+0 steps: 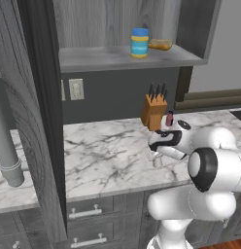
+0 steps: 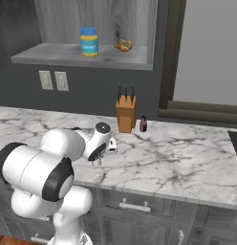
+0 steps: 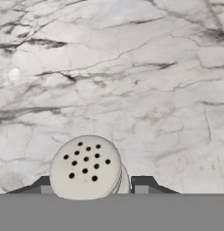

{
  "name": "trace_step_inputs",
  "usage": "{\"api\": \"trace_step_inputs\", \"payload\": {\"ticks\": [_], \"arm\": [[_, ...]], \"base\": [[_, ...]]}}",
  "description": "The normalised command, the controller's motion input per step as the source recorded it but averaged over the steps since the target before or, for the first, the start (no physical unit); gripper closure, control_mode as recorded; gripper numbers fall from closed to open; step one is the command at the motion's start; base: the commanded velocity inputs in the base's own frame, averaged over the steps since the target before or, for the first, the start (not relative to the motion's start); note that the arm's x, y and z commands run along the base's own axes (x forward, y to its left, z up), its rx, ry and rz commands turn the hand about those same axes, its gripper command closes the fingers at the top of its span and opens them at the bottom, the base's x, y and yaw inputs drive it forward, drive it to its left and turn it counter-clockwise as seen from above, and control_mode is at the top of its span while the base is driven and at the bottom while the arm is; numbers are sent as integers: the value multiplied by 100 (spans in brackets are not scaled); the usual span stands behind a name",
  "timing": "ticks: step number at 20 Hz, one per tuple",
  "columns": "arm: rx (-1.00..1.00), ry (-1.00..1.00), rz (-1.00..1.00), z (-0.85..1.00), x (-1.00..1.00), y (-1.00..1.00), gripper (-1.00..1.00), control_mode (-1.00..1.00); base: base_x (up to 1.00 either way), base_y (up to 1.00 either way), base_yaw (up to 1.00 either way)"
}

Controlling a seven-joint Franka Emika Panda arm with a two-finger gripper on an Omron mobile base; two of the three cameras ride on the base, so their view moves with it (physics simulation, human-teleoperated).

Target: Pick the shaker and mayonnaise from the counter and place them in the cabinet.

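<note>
**A:** Nearest first: 1 pincer, and it's pinching the shaker. In the hand view the 2 dark fingertips sit either side of its holed top, with the marble surface beyond. The lower part of the shaker is cut off at the bottom of that view.

**B:** Can you see it from the base cameras?

**A:** Barely. In the left base view there's a pale bit under the hand that I take for the shaker, mostly hidden by the wrist. In the right base view the pincer hangs low over the surface, and I can't make out the shaker there.

**B:** Farther back?

**A:** 1 knife block by the wall with dark handles sticking out, blurry, maybe 6. Just beside it, 1 small dark red bottle. 2 wall outlets.

**B:** And the cabinet?

**A:** 1 cabinet, open, 2 things on its shelf: the mayonnaise standing upright, and near it 1 small orange-brown item I can't identify.
</note>
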Motion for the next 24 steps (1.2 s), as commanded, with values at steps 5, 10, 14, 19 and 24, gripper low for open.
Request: {"api": "trace_step_inputs", "payload": {"ticks": [5, 10, 14, 19, 24], "arm": [[0, 0, 2, -2, 0, 6, 100, -100], [-2, -2, 1, 33, -4, 31, 100, -100], [-9, -3, 0, 37, -9, 38, 100, -100], [-9, -4, -3, 53, -6, 23, 100, -100], [-3, -6, -7, 61, -8, 3, 100, -100]], "base": [[0, 0, 0], [0, 0, 0], [0, 0, 0], [0, 0, 0], [0, 0, 0]]}}
